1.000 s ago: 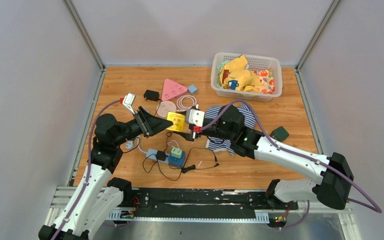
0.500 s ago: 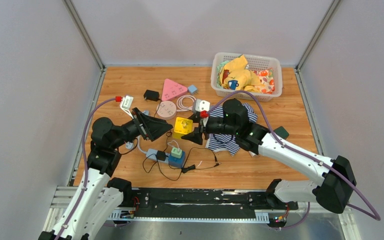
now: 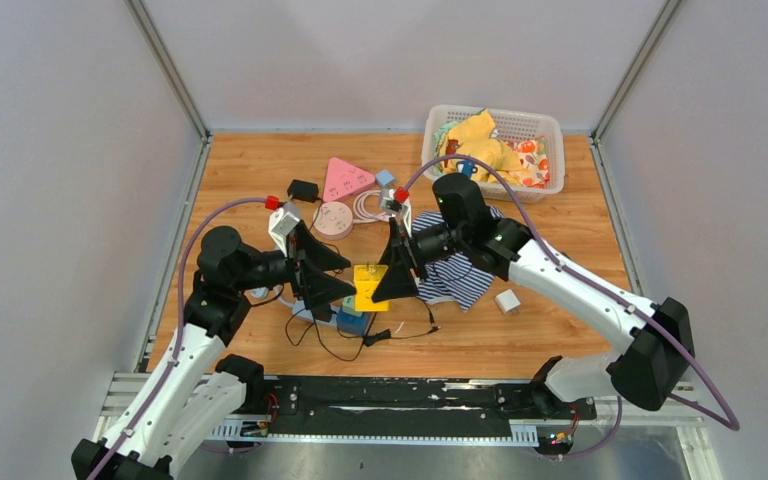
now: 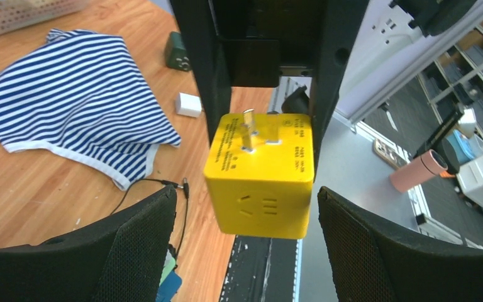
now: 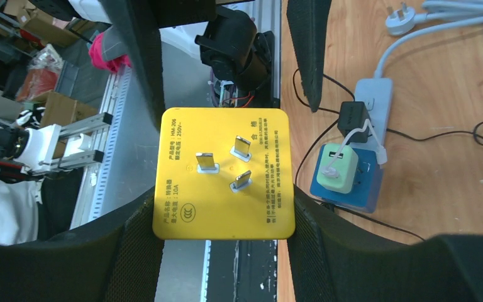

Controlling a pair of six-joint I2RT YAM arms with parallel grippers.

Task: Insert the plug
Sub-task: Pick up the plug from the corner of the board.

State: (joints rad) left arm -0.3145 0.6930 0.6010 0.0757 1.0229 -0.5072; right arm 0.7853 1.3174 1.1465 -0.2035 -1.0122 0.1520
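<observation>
The plug is a yellow cube with three metal prongs on one face. My right gripper is shut on it, both pads pressed to opposite sides of the plug. It hangs high above the grey power strip, which carries a blue and green adapter. My left gripper is open beside the plug. Its fingertips stand apart on either side without touching. The right fingers show there clamping the cube from above.
A black charger sits in the power strip. Black cables trail across the table. A striped cloth, a small white block, a pink triangle and a white basket of toys lie farther back.
My left gripper has opened wider and let go of the plug's sides. The right gripper has turned and carried the yellow plug nearer, over the power strip.
</observation>
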